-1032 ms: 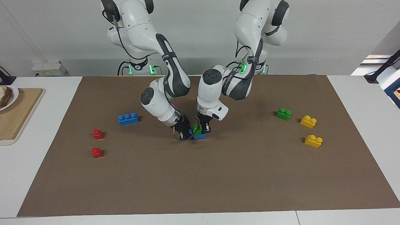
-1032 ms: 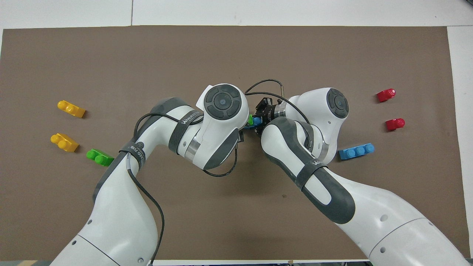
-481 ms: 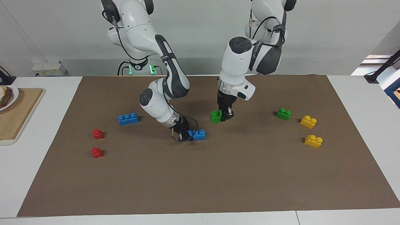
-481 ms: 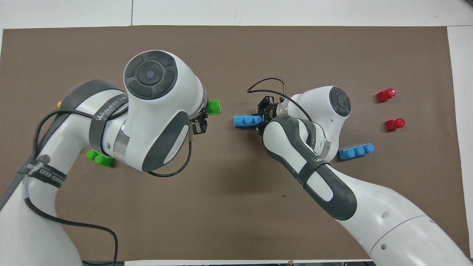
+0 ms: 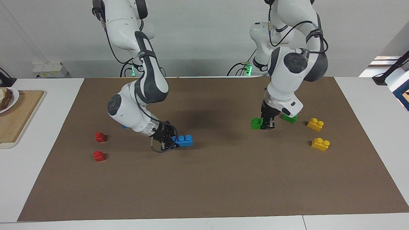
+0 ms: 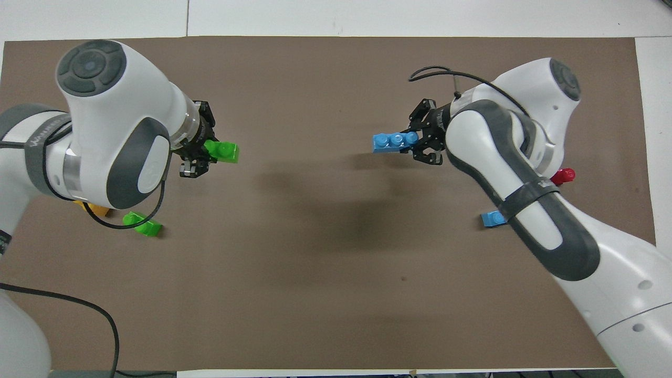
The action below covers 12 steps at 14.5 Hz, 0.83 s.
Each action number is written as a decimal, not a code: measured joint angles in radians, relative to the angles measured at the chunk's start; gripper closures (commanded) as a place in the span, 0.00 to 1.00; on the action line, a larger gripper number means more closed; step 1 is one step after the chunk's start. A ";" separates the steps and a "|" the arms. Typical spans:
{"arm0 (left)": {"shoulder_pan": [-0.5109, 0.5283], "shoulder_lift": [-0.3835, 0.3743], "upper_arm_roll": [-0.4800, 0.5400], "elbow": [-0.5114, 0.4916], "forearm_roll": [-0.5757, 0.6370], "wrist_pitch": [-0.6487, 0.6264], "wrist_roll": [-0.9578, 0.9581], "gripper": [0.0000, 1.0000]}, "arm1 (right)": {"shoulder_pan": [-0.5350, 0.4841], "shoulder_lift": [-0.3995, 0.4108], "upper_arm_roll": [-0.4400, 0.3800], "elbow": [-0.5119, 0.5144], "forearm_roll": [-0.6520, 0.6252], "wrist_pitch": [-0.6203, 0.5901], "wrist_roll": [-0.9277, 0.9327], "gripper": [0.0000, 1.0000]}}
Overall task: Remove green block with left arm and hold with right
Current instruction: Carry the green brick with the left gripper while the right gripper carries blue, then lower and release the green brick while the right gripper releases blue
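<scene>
I work in a robotics lab, judging by my two white arms bolted at one end of a white table [image 5: 367, 105], the brown mat [image 5: 207, 185] spread under my grippers, toy bricks scattered around them, bare grey walls and loose cables trailing off my arms.

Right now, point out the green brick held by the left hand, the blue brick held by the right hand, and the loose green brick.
Held green two-stud plastic brick [image 5: 256, 123], facing view, side face.
Held blue three-stud plastic brick [image 5: 184, 140], facing view, middle.
Loose green plastic brick [image 6: 142, 224], overhead view, top.
</scene>
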<state>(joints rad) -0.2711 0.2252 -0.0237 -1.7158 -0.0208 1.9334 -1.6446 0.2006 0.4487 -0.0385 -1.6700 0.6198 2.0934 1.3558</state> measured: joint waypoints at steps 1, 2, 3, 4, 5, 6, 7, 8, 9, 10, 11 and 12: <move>0.037 -0.010 0.001 -0.032 -0.001 0.022 0.072 1.00 | -0.048 0.002 -0.001 0.009 -0.005 -0.031 -0.073 1.00; 0.071 -0.021 0.001 -0.069 -0.002 0.053 0.137 1.00 | -0.094 0.006 -0.002 0.013 -0.012 -0.061 -0.146 1.00; 0.100 -0.034 0.001 -0.106 -0.003 0.083 0.197 1.00 | -0.137 0.010 -0.003 0.014 -0.020 -0.090 -0.204 1.00; 0.128 -0.044 0.001 -0.146 -0.003 0.114 0.259 1.00 | -0.182 0.014 -0.004 0.014 -0.028 -0.121 -0.250 1.00; 0.150 -0.051 0.001 -0.178 -0.003 0.141 0.314 1.00 | -0.223 0.019 -0.004 0.014 -0.034 -0.147 -0.293 1.00; 0.171 -0.056 0.001 -0.209 -0.003 0.167 0.372 1.00 | -0.261 0.023 -0.005 0.013 -0.039 -0.167 -0.338 1.00; 0.188 -0.058 0.000 -0.234 -0.004 0.192 0.428 1.00 | -0.294 0.026 -0.005 0.010 -0.050 -0.177 -0.372 1.00; 0.203 -0.058 0.000 -0.255 -0.004 0.217 0.476 1.00 | -0.320 0.027 -0.005 0.004 -0.066 -0.181 -0.395 1.00; 0.215 -0.058 0.000 -0.274 -0.004 0.238 0.517 1.00 | -0.341 0.027 -0.005 -0.003 -0.075 -0.182 -0.416 1.00; 0.226 -0.058 0.000 -0.292 -0.004 0.256 0.556 1.00 | -0.359 0.027 -0.006 -0.013 -0.079 -0.182 -0.436 1.00; 0.231 -0.058 0.000 -0.309 -0.004 0.274 0.583 1.00 | -0.375 0.027 -0.006 -0.024 -0.080 -0.182 -0.459 1.00; 0.234 -0.057 0.000 -0.325 -0.004 0.296 0.598 1.00 | -0.386 0.028 -0.006 -0.037 -0.081 -0.180 -0.478 1.00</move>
<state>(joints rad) -0.0367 0.1682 -0.0235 -2.0410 -0.0247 2.2294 -1.0462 -0.1852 0.4765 -0.0444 -1.7066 0.5390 1.9135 0.8776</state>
